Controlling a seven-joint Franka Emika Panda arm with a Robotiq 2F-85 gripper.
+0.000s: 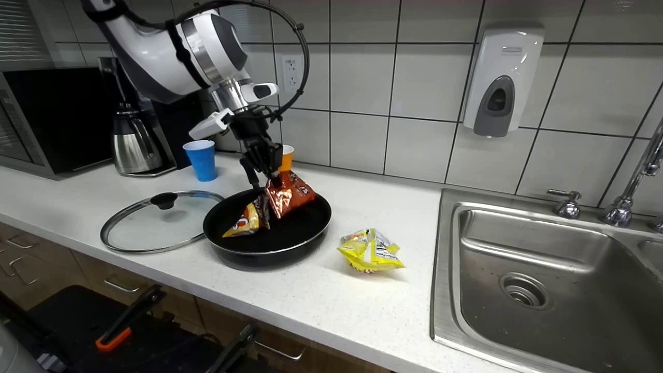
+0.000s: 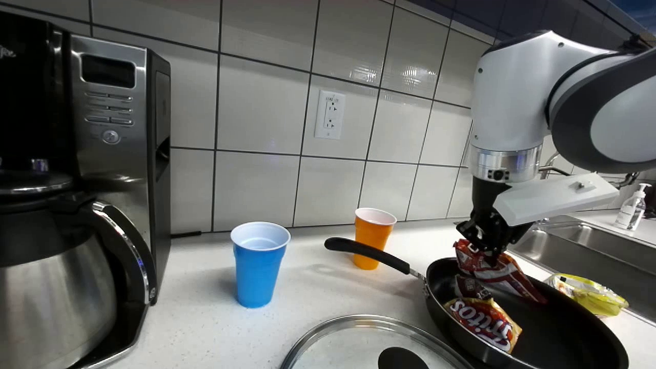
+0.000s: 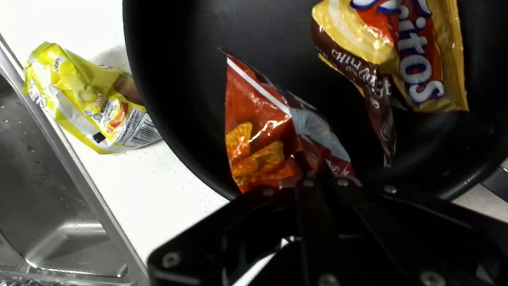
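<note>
Indoors, speckled white counter point(image 1: 362, 305), tiled wall point(image 1: 362, 83), steel sink point(image 1: 518, 331)

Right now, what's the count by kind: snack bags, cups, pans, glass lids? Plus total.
Snack bags: 3 (red bag in the jaws, Fritos bag, yellow bag)
Cups: 2 (blue cup, orange cup)
Pans: 1 (black pan)
Glass lids: 1 (clear lid)
Total: 7
</note>
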